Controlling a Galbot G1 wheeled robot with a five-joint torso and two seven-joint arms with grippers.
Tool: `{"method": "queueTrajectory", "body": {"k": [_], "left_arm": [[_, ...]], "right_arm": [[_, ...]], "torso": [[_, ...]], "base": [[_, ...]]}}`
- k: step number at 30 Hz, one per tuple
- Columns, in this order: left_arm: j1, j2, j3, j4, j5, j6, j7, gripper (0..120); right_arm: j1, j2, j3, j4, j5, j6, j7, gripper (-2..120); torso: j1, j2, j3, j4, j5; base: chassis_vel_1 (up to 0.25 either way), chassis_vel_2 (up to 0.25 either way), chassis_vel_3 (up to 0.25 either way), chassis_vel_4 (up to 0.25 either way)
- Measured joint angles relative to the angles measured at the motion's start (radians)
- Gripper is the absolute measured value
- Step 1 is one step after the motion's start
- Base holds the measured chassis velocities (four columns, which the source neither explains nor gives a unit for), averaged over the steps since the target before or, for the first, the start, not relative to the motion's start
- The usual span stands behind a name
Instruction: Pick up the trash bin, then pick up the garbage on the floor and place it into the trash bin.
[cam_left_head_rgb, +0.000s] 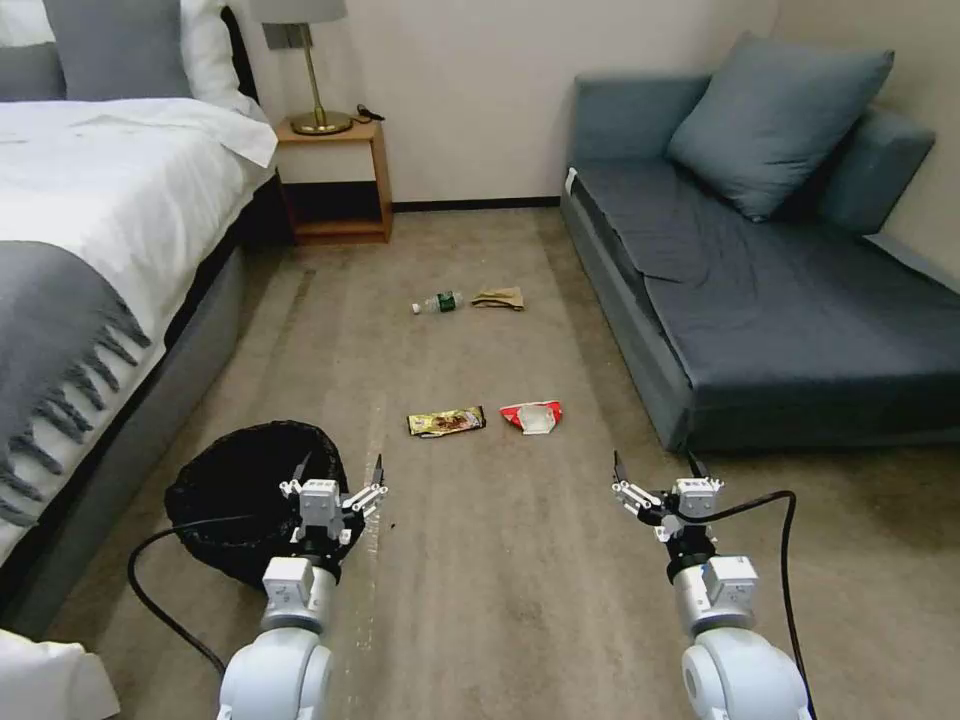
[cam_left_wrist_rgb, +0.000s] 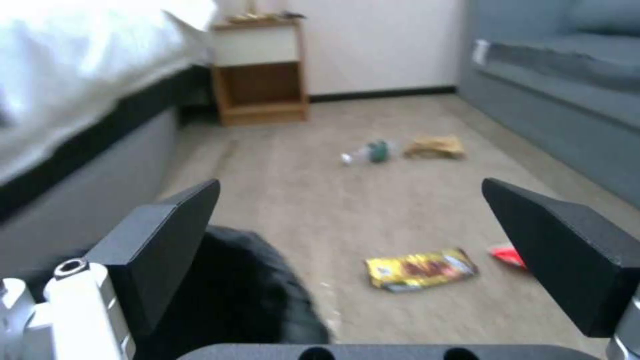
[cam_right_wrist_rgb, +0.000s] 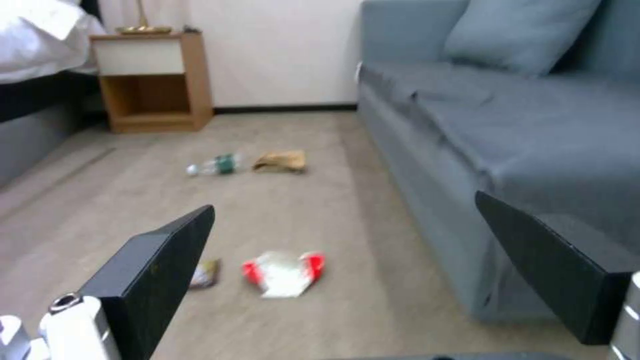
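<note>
The trash bin (cam_left_head_rgb: 232, 492), lined with a black bag, stands on the carpet beside the bed; its dark rim (cam_left_wrist_rgb: 247, 285) shows in the left wrist view. My left gripper (cam_left_head_rgb: 338, 468) hovers open over its right edge. My right gripper (cam_left_head_rgb: 656, 466) hangs open above bare carpet near the sofa. The garbage lies ahead: a gold snack wrapper (cam_left_head_rgb: 446, 421) (cam_left_wrist_rgb: 420, 269), a red-and-white wrapper (cam_left_head_rgb: 533, 416) (cam_right_wrist_rgb: 285, 271), and farther off a clear bottle with a green label (cam_left_head_rgb: 437, 302) (cam_right_wrist_rgb: 215, 165) next to a brown paper scrap (cam_left_head_rgb: 499, 298) (cam_right_wrist_rgb: 281, 161).
A bed (cam_left_head_rgb: 90, 250) runs along the left and a grey sofa (cam_left_head_rgb: 780, 300) along the right. A wooden nightstand (cam_left_head_rgb: 335, 180) with a lamp stands at the back wall. Open carpet lies between bed and sofa.
</note>
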Motion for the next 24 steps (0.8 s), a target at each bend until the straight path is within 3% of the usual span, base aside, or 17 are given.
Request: {"method": "queueTrajectory", "body": {"k": [2,4,7,8,10,12,13,15,20,21,24], "left_arm": [[0.033,0.052,-0.011,-0.076,-0.076,0.039,-0.083,98],[0.041,0.065,-0.013,-0.096,-0.095,0.049,-0.105,98],[0.090,0.146,-0.031,-0.213,-0.213,0.109,-0.233,97],[0.090,0.146,-0.031,-0.213,-0.213,0.109,-0.233,97],[0.121,0.195,-0.041,-0.285,-0.285,0.146,-0.311,95],[0.125,0.201,-0.043,-0.294,-0.294,0.150,-0.321,95],[0.127,0.205,-0.044,-0.298,-0.301,0.154,-0.329,95],[0.128,0.206,-0.044,-0.300,-0.303,0.155,-0.331,94],[0.120,0.224,-0.053,-0.297,-0.328,0.156,-0.337,90],[0.103,0.262,-0.072,-0.283,-0.365,0.156,-0.344,90],[0.091,0.312,-0.084,-0.248,-0.392,0.148,-0.352,88]], "right_arm": [[-0.076,0.000,-0.040,0.086,0.031,-0.049,0.015,100],[-0.095,0.000,-0.050,0.108,0.039,-0.063,0.018,100],[-0.212,0.000,-0.110,0.239,0.087,-0.138,0.040,100],[-0.212,0.000,-0.110,0.239,0.087,-0.138,0.040,100],[-0.244,-0.004,-0.119,0.283,0.122,-0.166,0.038,100],[-0.242,-0.021,-0.102,0.296,0.147,-0.173,0.030,100],[-0.237,-0.047,-0.082,0.304,0.171,-0.174,0.018,100],[-0.228,-0.067,-0.071,0.298,0.183,-0.168,0.010,100],[-0.218,-0.078,-0.066,0.281,0.190,-0.154,0.009,100],[-0.212,-0.080,-0.065,0.271,0.190,-0.147,0.009,100],[-0.203,-0.082,-0.065,0.254,0.191,-0.133,0.011,100]], "torso": [[0.000,0.000,0.000,0.0000,-0.0005],[0.000,0.000,0.000,0.0001,-0.0003],[0.000,0.000,0.000,0.0000,-0.0004],[0.000,0.000,0.000,0.0000,-0.0004],[0.000,0.000,0.000,-0.0002,0.0007],[0.000,0.000,0.000,-0.0002,0.0008],[0.000,0.000,0.000,0.0004,-0.0009],[0.000,0.000,0.000,0.0002,0.0005],[0.000,0.000,0.000,0.0003,0.0000],[0.000,0.000,0.000,0.0000,0.0002],[0.000,0.000,0.000,0.0000,-0.0003]], "base": [[0.000,0.000,0.000,0.000],[0.000,0.000,0.000,0.000],[0.000,0.000,0.000,0.000],[0.000,0.000,0.000,0.000],[0.000,0.000,0.000,0.000],[0.000,0.000,0.000,0.000],[0.000,0.000,0.000,0.000],[0.000,0.000,0.000,0.000],[0.000,0.000,0.000,0.000],[0.000,0.000,0.000,0.000],[0.000,0.000,0.000,0.000]]}}
